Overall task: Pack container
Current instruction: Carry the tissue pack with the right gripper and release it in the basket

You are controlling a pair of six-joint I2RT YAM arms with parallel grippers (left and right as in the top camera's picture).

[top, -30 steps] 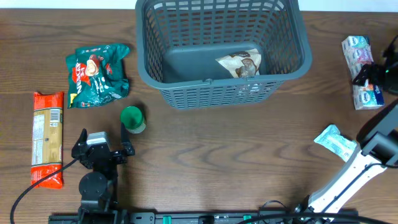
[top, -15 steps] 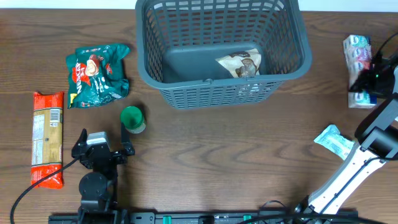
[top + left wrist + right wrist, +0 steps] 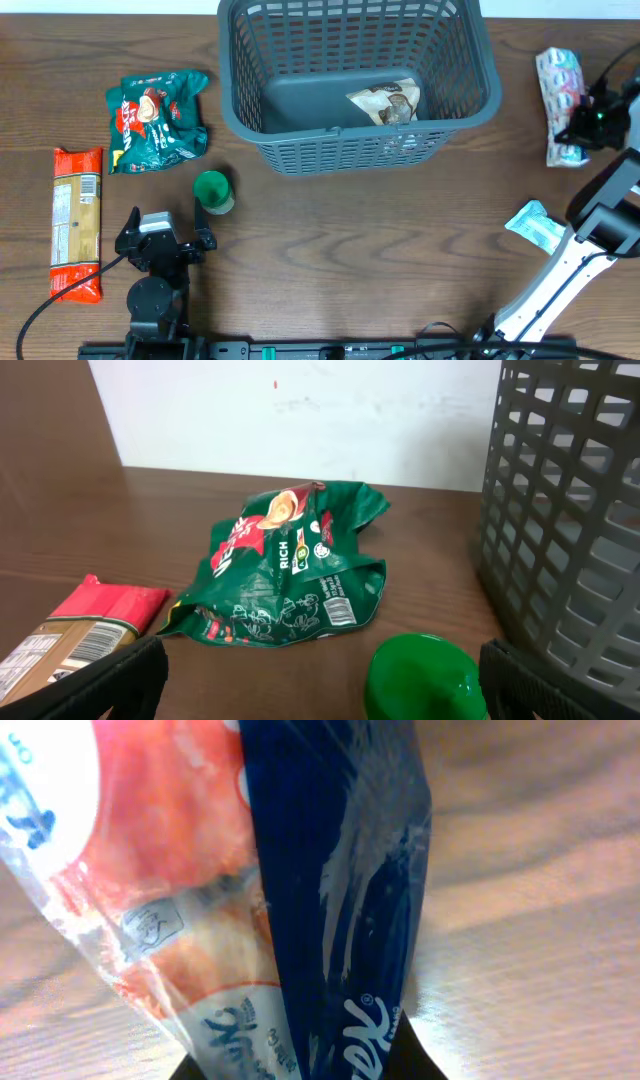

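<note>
The container, a big dark grey lattice basket, stands at the back centre with one brown snack pack on its bottom. At the far right my right gripper is shut on a clear-wrapped white, pink and blue pack, which fills the right wrist view above the gripper. My left gripper is open near the front left. In its wrist view the gripper faces a green round lid, with the basket wall to the right.
A green snack bag and a long red pack lie at the left. The green lid sits just ahead of the left gripper. A small teal-white pack lies at the front right, beside the right arm.
My right gripper has shut on the wrapped pack and shifted it left and toward the back, tilting it. The left arm has not moved.
</note>
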